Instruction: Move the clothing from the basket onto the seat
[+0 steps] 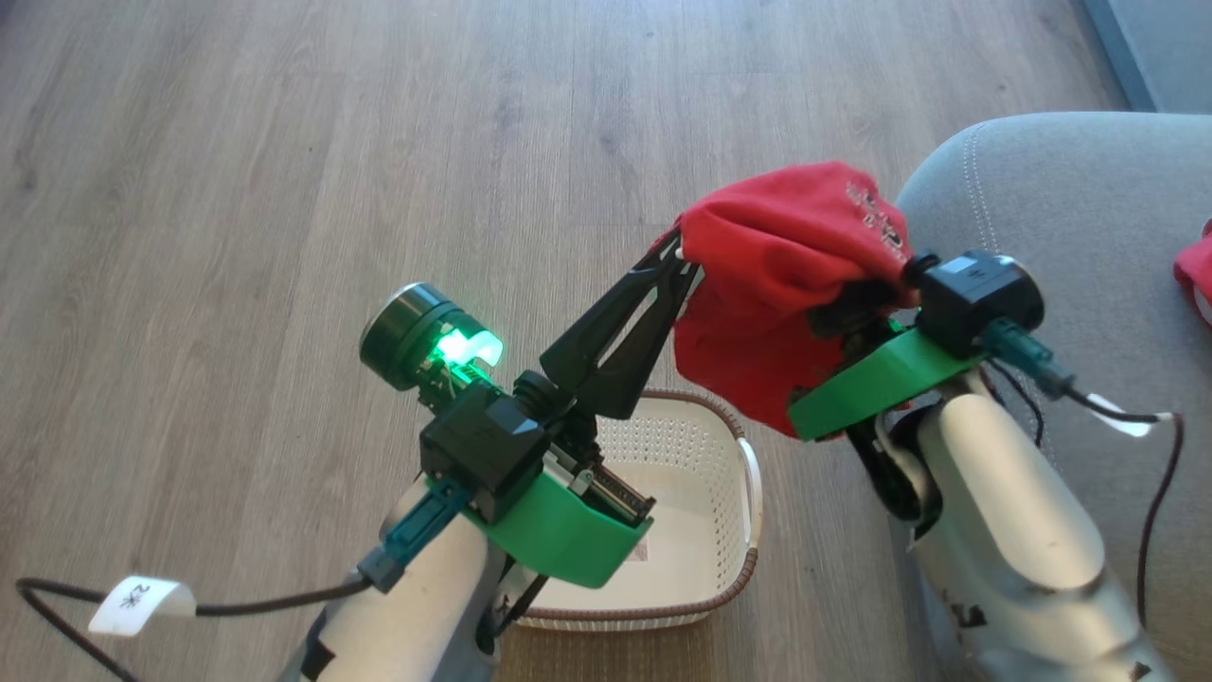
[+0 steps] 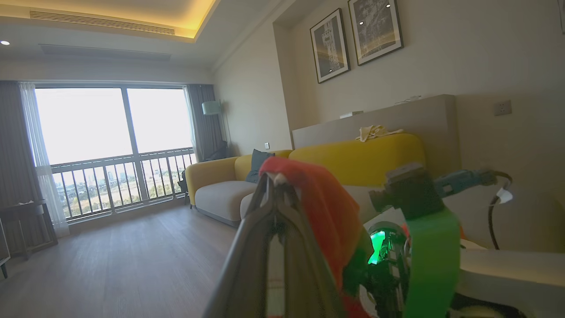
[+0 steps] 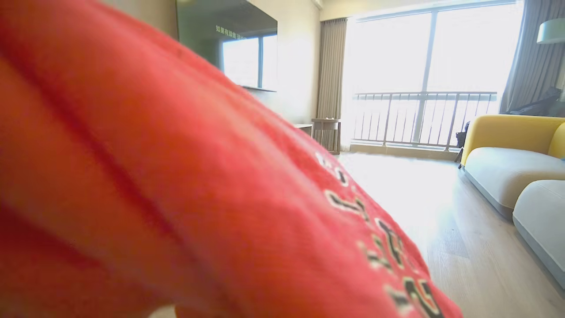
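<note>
Wood floor (image 1: pixel 284 189); red garment (image 1: pixel 767 275) pinched by left end effector (image 1: pixel 684 254), covering closed right end effector (image 1: pixel 843 317)

Soft red cloth garment (image 1: pixel 757 284), perforated plastic basket (image 1: pixel 682 431), seemingly matt wood floor (image 1: pixel 284 189)

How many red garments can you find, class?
2. The lettered garment is held up between the basket and grey sofa; the other garment lies on that sofa, partly cropped.
</note>
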Controlling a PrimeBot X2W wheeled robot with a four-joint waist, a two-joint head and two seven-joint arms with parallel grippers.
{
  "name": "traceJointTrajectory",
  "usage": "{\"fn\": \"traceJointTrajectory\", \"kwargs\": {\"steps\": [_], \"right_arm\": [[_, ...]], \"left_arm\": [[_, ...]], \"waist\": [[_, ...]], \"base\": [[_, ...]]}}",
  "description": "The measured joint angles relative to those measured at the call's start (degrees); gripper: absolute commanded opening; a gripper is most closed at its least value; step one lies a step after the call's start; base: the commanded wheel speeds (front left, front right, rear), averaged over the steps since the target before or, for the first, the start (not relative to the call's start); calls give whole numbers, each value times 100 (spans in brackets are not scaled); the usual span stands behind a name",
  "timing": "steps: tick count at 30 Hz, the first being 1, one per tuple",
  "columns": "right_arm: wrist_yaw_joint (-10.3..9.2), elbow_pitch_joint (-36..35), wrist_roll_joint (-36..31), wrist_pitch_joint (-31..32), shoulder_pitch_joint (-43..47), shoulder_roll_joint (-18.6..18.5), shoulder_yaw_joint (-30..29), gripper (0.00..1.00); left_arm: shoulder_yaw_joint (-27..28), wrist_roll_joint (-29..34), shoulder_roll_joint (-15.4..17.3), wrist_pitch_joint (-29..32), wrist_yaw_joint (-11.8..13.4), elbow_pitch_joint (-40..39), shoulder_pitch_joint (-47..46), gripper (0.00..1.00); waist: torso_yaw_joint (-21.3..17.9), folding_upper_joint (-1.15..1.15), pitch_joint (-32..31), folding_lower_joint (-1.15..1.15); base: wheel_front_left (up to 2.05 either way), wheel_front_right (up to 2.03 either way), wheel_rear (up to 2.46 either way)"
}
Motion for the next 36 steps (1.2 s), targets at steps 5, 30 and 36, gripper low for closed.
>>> {"fn": "traceJointTrajectory", "kwargs": {"steps": [5,30,36], "right_arm": [[0,-242,110,0,-22,-26,-144,0],[0,-589,548,0,-130,-216,135,0],[0,-602,644,0,-130,-240,183,0]], "left_arm": [[3,137,0,0,65,112,4,0],[-244,40,-2,0,142,1985,47,0],[-363,-118,-3,0,92,2258,37,0]], "waist": [[-36,0,-17,0],[-97,0,-74,0],[-122,0,-79,0]], "base": [[0,0,0],[0,0,0],[0,0,0]]}}
